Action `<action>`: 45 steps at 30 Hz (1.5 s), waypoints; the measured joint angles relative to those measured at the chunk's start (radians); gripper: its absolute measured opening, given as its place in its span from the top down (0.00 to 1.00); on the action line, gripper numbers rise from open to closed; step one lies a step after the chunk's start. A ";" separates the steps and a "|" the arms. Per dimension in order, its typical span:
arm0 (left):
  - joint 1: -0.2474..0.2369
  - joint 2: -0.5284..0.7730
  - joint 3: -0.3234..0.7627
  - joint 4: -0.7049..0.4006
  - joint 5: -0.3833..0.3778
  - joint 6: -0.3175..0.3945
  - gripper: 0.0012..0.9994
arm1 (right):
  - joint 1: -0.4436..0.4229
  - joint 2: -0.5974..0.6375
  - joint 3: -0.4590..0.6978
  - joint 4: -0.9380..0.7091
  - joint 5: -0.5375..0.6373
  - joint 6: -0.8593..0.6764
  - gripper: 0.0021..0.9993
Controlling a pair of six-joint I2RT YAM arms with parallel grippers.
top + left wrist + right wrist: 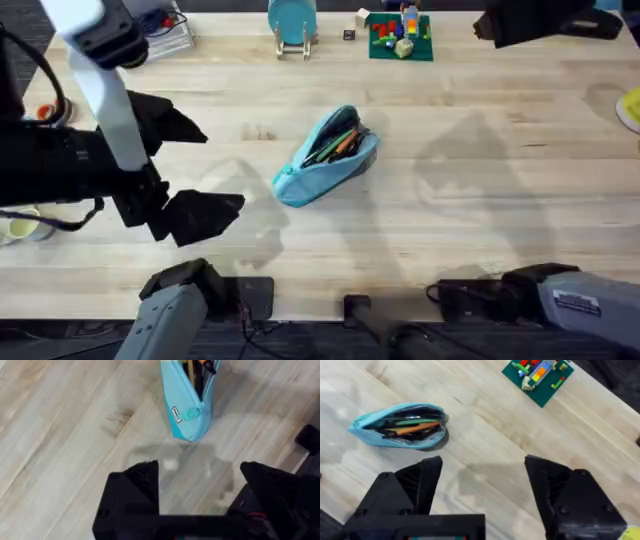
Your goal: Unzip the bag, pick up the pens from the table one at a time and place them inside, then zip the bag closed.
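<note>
The light-blue bag (328, 158) lies unzipped in the middle of the table (480, 200). An orange pen (346, 143) and dark pens lie inside the bag's open mouth, together with a green one (412, 422). My left gripper (222, 168) is open to the left of the bag, a short gap from its closed end, holding nothing. In the left wrist view that gripper (199, 467) faces the bag (185, 410) and its zipper pull (191, 412). My right gripper (490, 28) hovers at the far right, open and empty (484, 462), well away from the bag (400, 425).
A teal disc on a wooden stand (292, 22) and a green plate of toy bricks (400, 38) sit along the far edge. A clear container (165, 25) stands at the far left. A yellow object (630, 108) is at the right edge.
</note>
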 joint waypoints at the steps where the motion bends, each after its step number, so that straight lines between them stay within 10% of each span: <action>1: 0.000 0.000 0.000 0.000 0.007 0.006 0.01 | 0.000 0.000 0.000 0.000 -0.008 0.005 0.00; 19: 0.000 0.000 -0.002 0.001 0.022 0.024 0.01 | 0.015 0.000 0.000 -0.041 -0.262 0.094 0.00; 45: 0.000 0.000 -0.002 0.001 0.022 0.027 0.01 | 0.277 0.211 -0.030 -0.003 -0.294 -0.046 0.00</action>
